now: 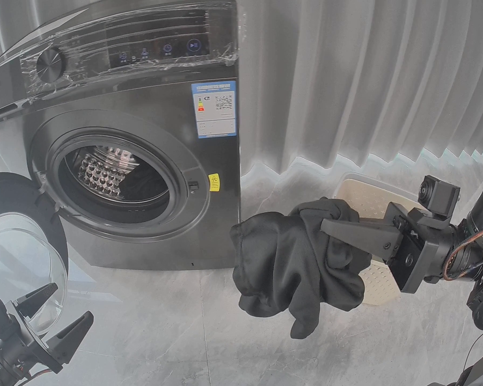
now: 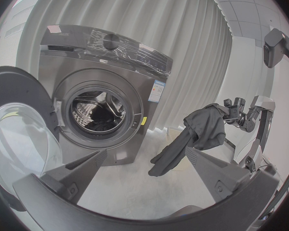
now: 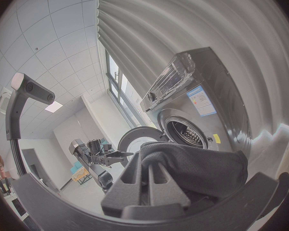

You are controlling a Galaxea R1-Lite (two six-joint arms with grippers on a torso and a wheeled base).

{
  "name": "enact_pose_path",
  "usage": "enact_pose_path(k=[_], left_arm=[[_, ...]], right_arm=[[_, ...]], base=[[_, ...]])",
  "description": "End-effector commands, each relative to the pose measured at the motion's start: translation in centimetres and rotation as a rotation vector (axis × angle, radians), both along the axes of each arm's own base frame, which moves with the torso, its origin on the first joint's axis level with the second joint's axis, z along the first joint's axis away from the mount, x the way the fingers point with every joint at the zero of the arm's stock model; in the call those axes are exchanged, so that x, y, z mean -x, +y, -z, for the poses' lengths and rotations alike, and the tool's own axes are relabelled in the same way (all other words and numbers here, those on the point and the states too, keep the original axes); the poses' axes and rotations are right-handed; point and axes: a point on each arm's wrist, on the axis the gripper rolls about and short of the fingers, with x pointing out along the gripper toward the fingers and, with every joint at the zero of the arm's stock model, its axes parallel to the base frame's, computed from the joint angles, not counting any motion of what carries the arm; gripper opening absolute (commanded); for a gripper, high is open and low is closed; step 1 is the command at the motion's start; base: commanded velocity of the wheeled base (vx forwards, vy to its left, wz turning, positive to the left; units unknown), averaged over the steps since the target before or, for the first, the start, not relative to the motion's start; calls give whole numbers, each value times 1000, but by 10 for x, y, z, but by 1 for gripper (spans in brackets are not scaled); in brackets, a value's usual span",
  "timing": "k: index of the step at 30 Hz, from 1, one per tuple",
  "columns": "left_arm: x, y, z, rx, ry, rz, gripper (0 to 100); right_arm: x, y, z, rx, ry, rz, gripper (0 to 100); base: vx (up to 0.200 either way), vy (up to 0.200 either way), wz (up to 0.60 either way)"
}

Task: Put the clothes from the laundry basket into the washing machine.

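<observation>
Right gripper point(image 1: 330, 231) pinching black garment point(image 1: 284, 264) beside laundry basket point(image 1: 359, 179), left gripper point(image 1: 70, 302) spread by open door point(image 1: 11, 194) of washing machine point(image 1: 214, 231)

Washing machine point(image 1: 161, 97) porthole unblocked at nine o'clock, door point(image 1: 16, 253) swung wide at eight o'clock, bare floor point(image 1: 225, 339) at six o'clock, black garment point(image 1: 284, 264) hanging at five o'clock
</observation>
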Motion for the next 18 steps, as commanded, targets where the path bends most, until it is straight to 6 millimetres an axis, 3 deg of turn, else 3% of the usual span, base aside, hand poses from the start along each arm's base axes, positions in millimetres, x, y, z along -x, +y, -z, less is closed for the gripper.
enact_pose_path(k=[1,15,18], left_arm=[[1,1,5,-9,13,-1,100],[1,1,5,-9,13,-1,100],[1,1,5,-9,13,-1,100]], right_arm=[[0,0,0,1,2,-1,0],[0,0,1,1,3,2,0],[0,0,0,-2,3,5,0]], base=[[0,0,0],[0,0,0],[0,0,600]])
